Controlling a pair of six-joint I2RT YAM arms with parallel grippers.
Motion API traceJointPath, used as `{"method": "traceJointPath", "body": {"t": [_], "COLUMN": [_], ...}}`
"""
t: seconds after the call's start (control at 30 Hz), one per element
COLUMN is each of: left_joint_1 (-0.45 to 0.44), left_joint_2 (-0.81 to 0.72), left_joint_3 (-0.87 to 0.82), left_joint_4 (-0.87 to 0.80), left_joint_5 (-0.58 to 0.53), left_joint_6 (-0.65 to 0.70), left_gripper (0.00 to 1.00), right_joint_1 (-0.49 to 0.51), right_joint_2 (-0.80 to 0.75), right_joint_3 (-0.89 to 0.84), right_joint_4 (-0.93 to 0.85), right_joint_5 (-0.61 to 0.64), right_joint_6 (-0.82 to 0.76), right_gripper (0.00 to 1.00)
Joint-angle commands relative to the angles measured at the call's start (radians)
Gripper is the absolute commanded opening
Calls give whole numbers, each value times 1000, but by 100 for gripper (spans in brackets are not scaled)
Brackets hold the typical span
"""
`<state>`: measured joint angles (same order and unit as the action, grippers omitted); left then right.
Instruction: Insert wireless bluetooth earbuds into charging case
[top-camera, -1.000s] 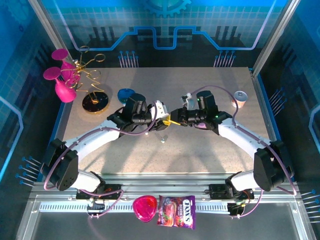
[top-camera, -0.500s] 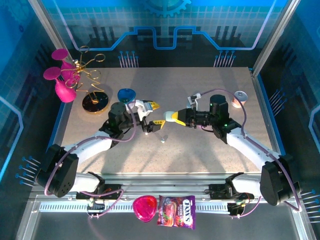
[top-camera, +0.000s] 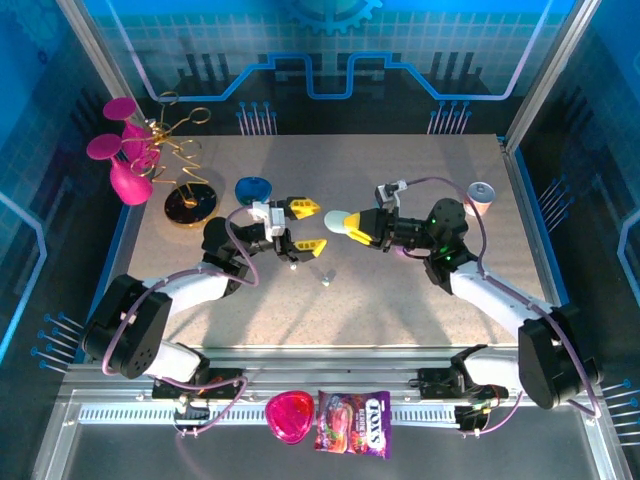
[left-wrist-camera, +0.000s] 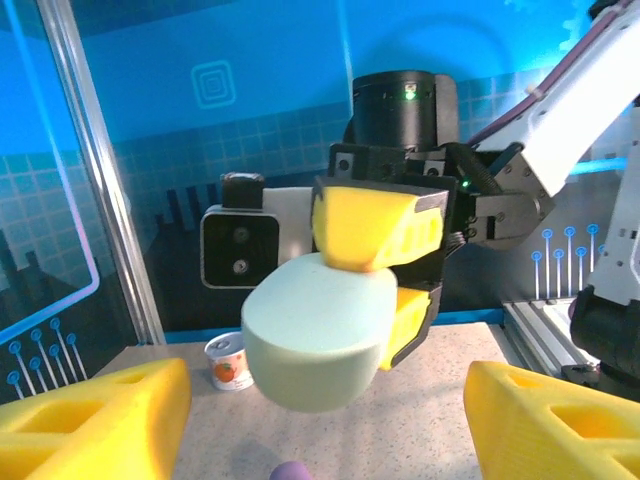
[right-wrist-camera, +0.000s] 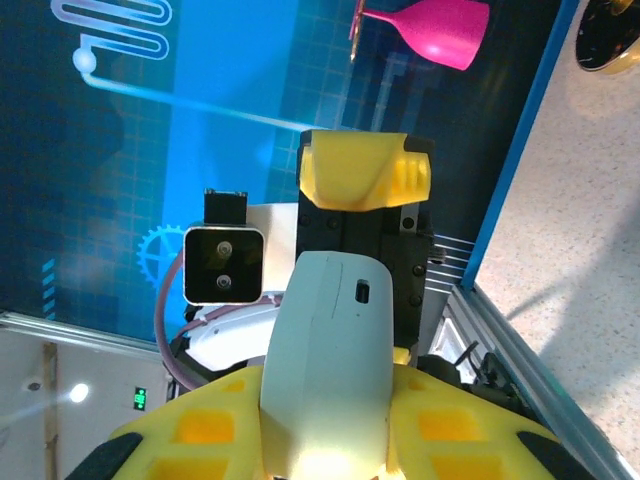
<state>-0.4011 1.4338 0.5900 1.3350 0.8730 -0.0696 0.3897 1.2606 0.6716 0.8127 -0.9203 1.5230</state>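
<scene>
The case (top-camera: 340, 222), pale mint and pebble-shaped, is held clear of the tabletop (top-camera: 400, 300) by the right fingers (top-camera: 352, 238), which are clamped on one end of it. In the right wrist view the case (right-wrist-camera: 325, 350) is seen standing out from between the yellow fingers (right-wrist-camera: 210, 430), with a small slot in its side.

The left fingers (top-camera: 303, 207) are spread apart with nothing between them. They are pointed at the free end of the case from just beside it, and no contact can be made out. In the left wrist view these fingers (left-wrist-camera: 90, 420) are seen at the two lower corners, and the case (left-wrist-camera: 315, 340) hangs beyond them.

A tiny pale bud (top-camera: 325, 281) lies on the tabletop, on the near side of the gap between the two arms and apart from both. A rounded lilac thing (left-wrist-camera: 290, 470) is cut off by the lower edge of the left wrist view; what it is cannot be told.

A blue disc (top-camera: 255, 188), a gold wire stand (top-camera: 190, 200) and pink vases (top-camera: 125, 165) are set at the far left. A can (top-camera: 481, 195) is set at the far right. A pink oval (top-camera: 290, 415) and a sweet bag (top-camera: 353, 423) lie on the near rail.
</scene>
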Motion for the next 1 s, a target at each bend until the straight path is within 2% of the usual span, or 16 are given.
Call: {"method": "traceJointPath", "body": {"t": [0.0, 0.13, 0.4, 0.57, 0.97], "left_joint_1": [-2, -2, -2, -2, -2], "left_joint_2": [2, 7, 16, 14, 5], "left_joint_3": [18, 19, 26, 22, 28], "left_joint_4": [66, 66, 67, 66, 67], "left_joint_5": [53, 41, 54, 60, 67], "left_joint_6": [-22, -15, -17, -16, -32], "left_gripper": [74, 73, 59, 57, 44], "right_joint_1": [28, 58, 85, 93, 100], "right_joint_2": [26, 67, 98, 95, 93], "right_joint_3": [36, 55, 60, 66, 57], "right_joint_4": [113, 179, 241, 223, 209], "right_joint_5": [12, 20, 38, 38, 39], "right_joint_6": [53, 98, 135, 134, 128], "right_gripper": [19, 19, 18, 18, 18]}}
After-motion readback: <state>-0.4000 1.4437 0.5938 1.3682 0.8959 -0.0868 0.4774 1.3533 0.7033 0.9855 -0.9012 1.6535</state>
